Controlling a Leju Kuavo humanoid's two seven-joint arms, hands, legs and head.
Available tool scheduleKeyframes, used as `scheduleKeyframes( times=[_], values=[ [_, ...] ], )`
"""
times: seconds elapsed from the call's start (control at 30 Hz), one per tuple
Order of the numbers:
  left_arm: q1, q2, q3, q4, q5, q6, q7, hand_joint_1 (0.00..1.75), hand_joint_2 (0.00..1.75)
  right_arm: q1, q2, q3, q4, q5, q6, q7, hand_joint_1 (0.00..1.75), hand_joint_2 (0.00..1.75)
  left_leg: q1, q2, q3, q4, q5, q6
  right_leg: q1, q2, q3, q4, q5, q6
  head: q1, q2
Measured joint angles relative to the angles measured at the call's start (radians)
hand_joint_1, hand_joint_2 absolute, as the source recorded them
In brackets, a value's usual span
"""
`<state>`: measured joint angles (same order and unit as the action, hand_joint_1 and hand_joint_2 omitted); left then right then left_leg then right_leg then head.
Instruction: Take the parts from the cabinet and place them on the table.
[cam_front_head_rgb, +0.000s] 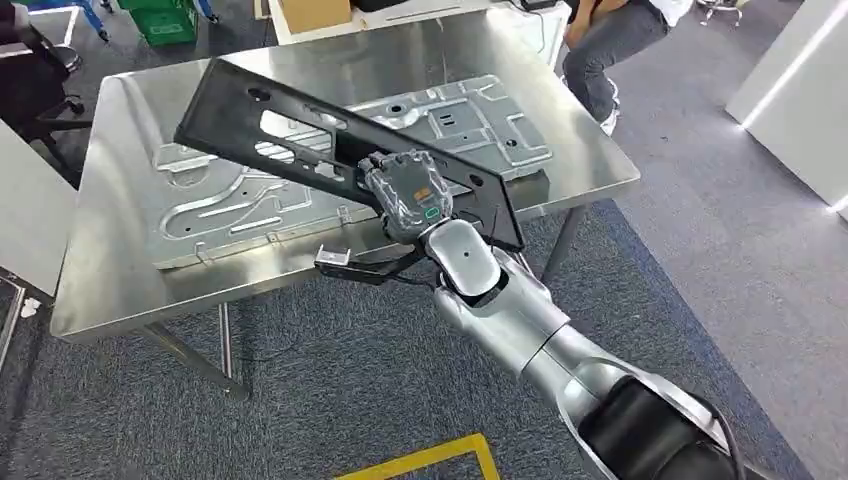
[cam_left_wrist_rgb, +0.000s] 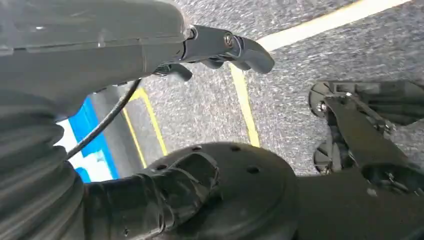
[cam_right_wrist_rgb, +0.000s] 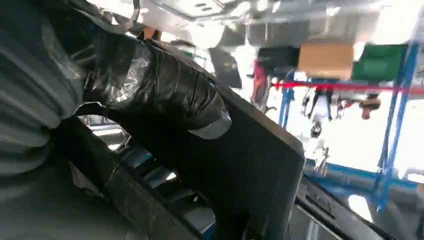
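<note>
left robot hand (cam_left_wrist_rgb: 220, 47) hangs over carpet, fingers curled, nothing in it | right robot hand (cam_front_head_rgb: 405, 193) clamped on long black panel (cam_front_head_rgb: 300, 135), held tilted above worktop (cam_front_head_rgb: 100, 270) | silver stamped plate (cam_front_head_rgb: 300, 170) lies flat beneath | person (cam_front_head_rgb: 610, 45) beyond far edge

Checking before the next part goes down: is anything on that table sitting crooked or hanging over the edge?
The silver stamped panel lies flat but skewed to the steel table, inside its edges. The long black part is not set down: the right robot hand holds it tilted above the panel, one end past the table's near edge. No damage visible.
</note>
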<state>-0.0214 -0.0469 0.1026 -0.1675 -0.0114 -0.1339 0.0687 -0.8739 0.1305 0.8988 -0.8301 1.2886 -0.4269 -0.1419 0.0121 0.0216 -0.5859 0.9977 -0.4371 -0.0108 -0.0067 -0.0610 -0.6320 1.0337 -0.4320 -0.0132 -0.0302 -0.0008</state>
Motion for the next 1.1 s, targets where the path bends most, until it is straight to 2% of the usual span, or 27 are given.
scheduleKeyframes(
  times=[0.03,0.17,0.27,0.33,0.4,0.5,1.1],
  values=[
    [0.000,0.000,0.001,0.000,0.000,0.000,0.000,0.00,1.75,-0.001,0.003,0.000,0.002,0.000,0.008,0.003,1.75,1.75,-0.001,-0.001,-0.001,0.000,-0.001,-0.001,-0.001,0.001,0.000,-0.002,0.008,-0.018,-0.001,0.000],
    [-0.001,0.000,0.005,0.000,0.000,0.000,-0.001,0.00,1.75,-0.003,0.018,0.000,0.013,0.000,0.024,0.010,1.75,1.75,-0.005,-0.005,-0.001,0.000,-0.002,0.003,-0.005,-0.003,0.007,-0.012,0.011,-0.008,-0.001,0.000],
    [-0.002,0.000,0.007,0.000,0.002,0.000,-0.001,0.00,1.75,-0.009,0.026,0.000,0.023,0.000,0.063,0.029,1.75,1.75,-0.007,-0.005,0.000,0.000,-0.004,0.008,-0.006,-0.002,0.009,-0.015,0.013,-0.005,-0.001,0.000],
    [-0.002,0.000,0.007,0.000,0.003,-0.001,-0.002,0.00,1.75,-0.015,0.032,0.001,0.035,0.000,0.084,0.035,1.75,1.75,-0.008,-0.005,-0.001,0.001,-0.004,0.008,-0.007,-0.002,0.009,-0.018,0.014,-0.002,-0.001,0.000],
    [-0.002,0.000,0.007,0.000,0.003,-0.003,-0.003,0.00,1.75,-0.021,0.038,0.004,0.048,0.000,0.088,0.039,1.75,1.75,-0.008,-0.005,-0.001,0.001,-0.005,0.013,-0.007,-0.003,0.009,-0.018,0.014,0.000,-0.001,0.000],
    [-0.002,0.000,0.011,0.000,0.007,-0.003,-0.002,0.00,1.75,-0.033,0.044,0.014,0.067,0.000,0.088,0.039,1.75,1.75,-0.008,-0.005,-0.001,0.002,-0.005,0.013,-0.008,-0.003,0.009,-0.019,0.013,0.010,-0.001,0.000],
    [-0.001,0.000,0.022,0.000,0.009,-0.003,0.003,0.00,1.75,-0.045,0.072,0.033,0.109,0.006,0.085,0.035,1.75,1.75,-0.009,-0.004,0.000,0.002,-0.005,0.013,-0.006,-0.002,0.008,-0.015,0.012,0.012,-0.001,0.000]
  ],
)
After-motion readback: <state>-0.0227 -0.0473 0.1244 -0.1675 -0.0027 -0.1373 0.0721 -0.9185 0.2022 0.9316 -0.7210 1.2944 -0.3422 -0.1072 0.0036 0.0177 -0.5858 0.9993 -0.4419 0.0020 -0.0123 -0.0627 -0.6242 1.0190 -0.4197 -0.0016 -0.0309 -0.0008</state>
